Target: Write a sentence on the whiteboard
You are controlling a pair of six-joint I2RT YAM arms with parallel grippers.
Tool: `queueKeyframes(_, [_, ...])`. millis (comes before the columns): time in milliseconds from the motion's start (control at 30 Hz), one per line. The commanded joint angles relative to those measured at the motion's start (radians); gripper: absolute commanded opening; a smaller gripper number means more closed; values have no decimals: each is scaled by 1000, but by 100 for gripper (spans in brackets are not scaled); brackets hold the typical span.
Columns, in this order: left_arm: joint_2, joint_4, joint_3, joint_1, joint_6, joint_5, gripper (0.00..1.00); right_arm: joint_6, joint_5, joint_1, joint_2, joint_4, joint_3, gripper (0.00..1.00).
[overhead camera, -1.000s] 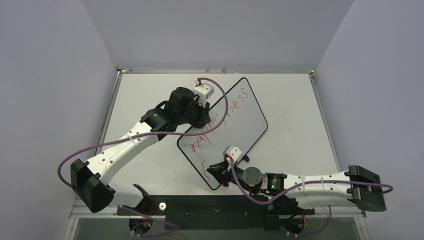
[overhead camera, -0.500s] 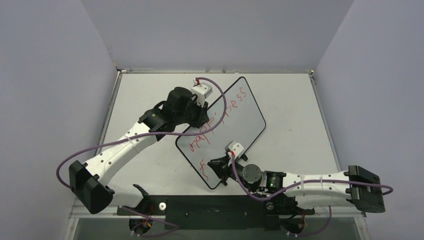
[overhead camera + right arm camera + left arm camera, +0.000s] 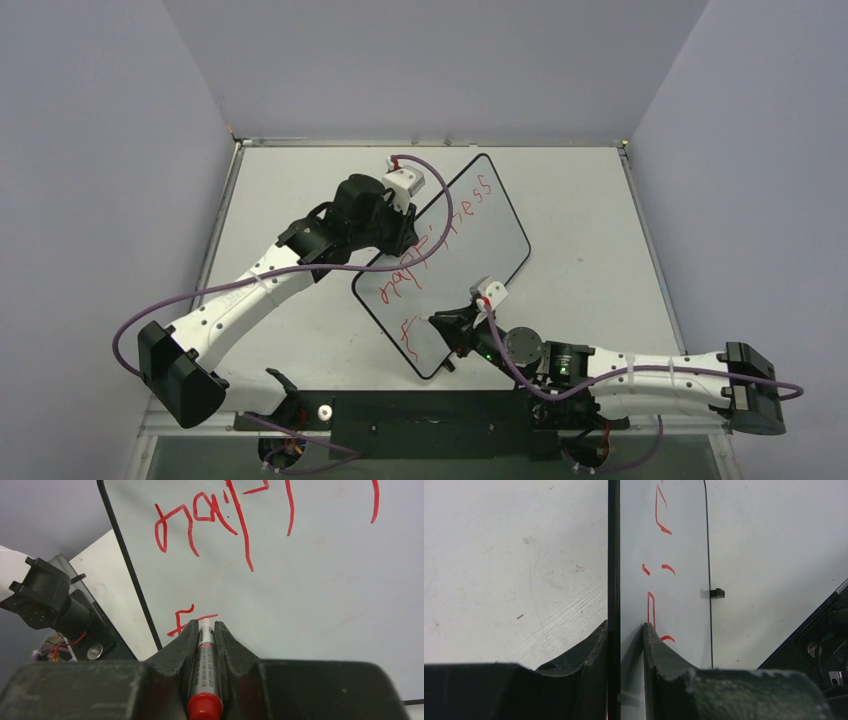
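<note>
The whiteboard [image 3: 470, 255] is held at an angle above the table, glossy white with a thin black rim. Red lettering [image 3: 440, 235] reads roughly "happiness" along it, with one more letter [image 3: 407, 332] near the lower corner. My left gripper [image 3: 403, 238] is shut on the board's left edge; in the left wrist view the rim [image 3: 613, 580] runs between its jaws. My right gripper [image 3: 440, 328] is shut on a grey marker with a red end [image 3: 205, 670]. The marker's tip touches the board beside the red "f" stroke [image 3: 186, 620].
A small black clip [image 3: 718, 593] sits on the board's right edge. The black base plate [image 3: 430, 410] runs along the near table edge. Purple cables loop from both arms. Grey walls stand on three sides of the table.
My right gripper has moved slightly up and right along the board's lower part with the marker. The left gripper and the board have barely shifted.
</note>
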Motion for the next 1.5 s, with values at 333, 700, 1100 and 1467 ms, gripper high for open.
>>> queueKeyframes(333, [-37,30,-5,15,85,-97,0,4,12,9,128,26,38,0])
queueKeyframes(700, [-40,33,-6,15,84,-95,0,53,0,9,200,27,6,0])
queueKeyframes(1100, [-37,30,-5,17,84,-94,0,114,-3,26,175,-54,-29,0])
queueKeyframes(1467, [-40,31,-5,19,85,-94,0,97,15,58,111,-204,43,0])
